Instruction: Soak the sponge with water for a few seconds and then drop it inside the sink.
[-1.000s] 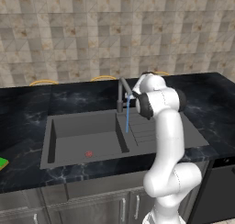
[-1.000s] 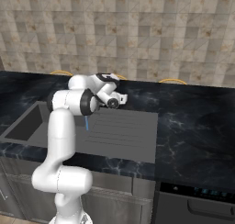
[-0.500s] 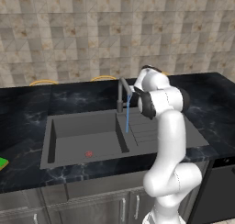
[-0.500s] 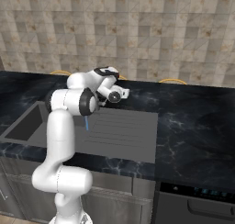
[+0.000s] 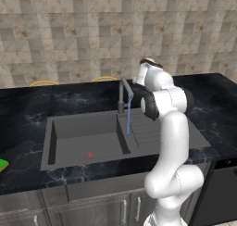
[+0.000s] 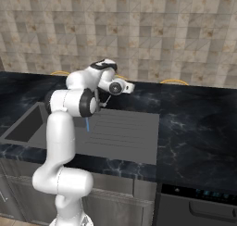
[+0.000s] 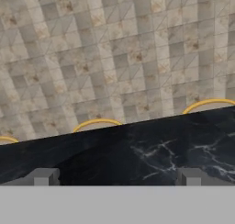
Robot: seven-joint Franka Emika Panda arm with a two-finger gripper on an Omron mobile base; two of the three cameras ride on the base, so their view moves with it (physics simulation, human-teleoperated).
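Observation:
The sink (image 5: 69, 128) is a dark grey basin with a red spot on its floor, set into the black counter. From the tap (image 5: 122, 93) a thin blue stream of water (image 5: 128, 121) runs down, also seen as the water (image 6: 87, 124) beside my arm. A green sponge (image 5: 2, 165) lies on the counter at the far left, cut off by the frame edge. My gripper (image 6: 131, 87) hovers above the ribbed drainboard (image 6: 120, 128), right of the tap and far from the sponge. It faces the back wall, open and holding nothing; its fingertips (image 7: 43, 177) stand wide apart.
Thin yellow curved rims (image 5: 104, 78) show along the back of the counter against the tiled wall (image 5: 92, 30). A dark appliance front (image 6: 199, 202) sits under the counter at the right. Cabinet doors (image 5: 92, 206) run below the sink.
The hand has lifted and swung a little to the right, away from the tap. The water keeps running and the sponge has not moved.

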